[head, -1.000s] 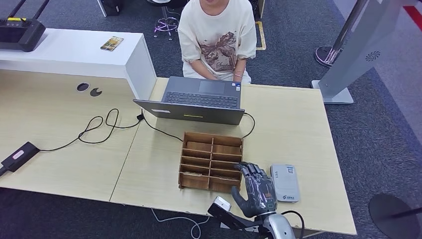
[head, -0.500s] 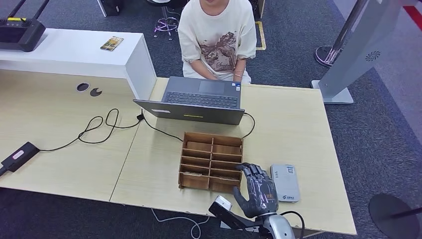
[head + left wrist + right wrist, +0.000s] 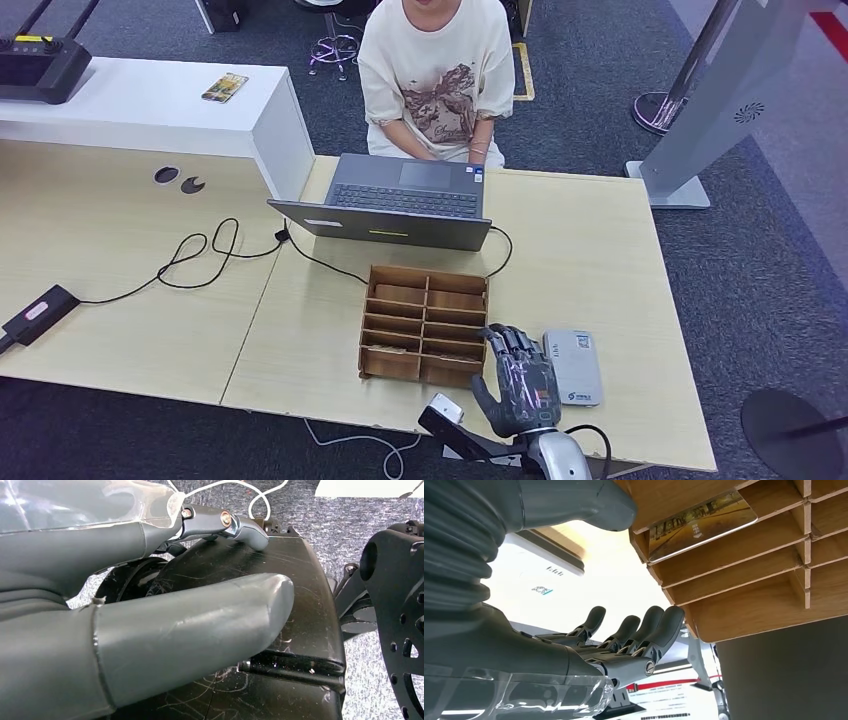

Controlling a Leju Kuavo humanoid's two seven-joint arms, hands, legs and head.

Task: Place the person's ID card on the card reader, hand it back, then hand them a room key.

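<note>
While you compare this frame with those of the last second, note that the right hand [image 3: 520, 381] has edged slightly rightward, off the near right corner of the wooden card rack [image 3: 424, 325] and toward the grey card reader [image 3: 572, 367]; everything else on the desk has stayed put. My reading: the hand is between steps, either settling near the rack to pick a room key or retreating from it, and no ID card is visible on the reader or in any hand, so you cannot tell from this which stage the task is at.

Left to right: the left hand [image 3: 150, 595] hangs low by the robot's dark body, thumb extended, nothing seen in it; its other fingers are open. The rack sits mid-desk, with one printed card [image 3: 701, 522] lying in a slot close to the right thumb. The right hand is spread, fingers [image 3: 644, 630] lightly curved and apart, holding nothing, hovering between rack and reader. Contact with either cannot be confirmed.
</note>
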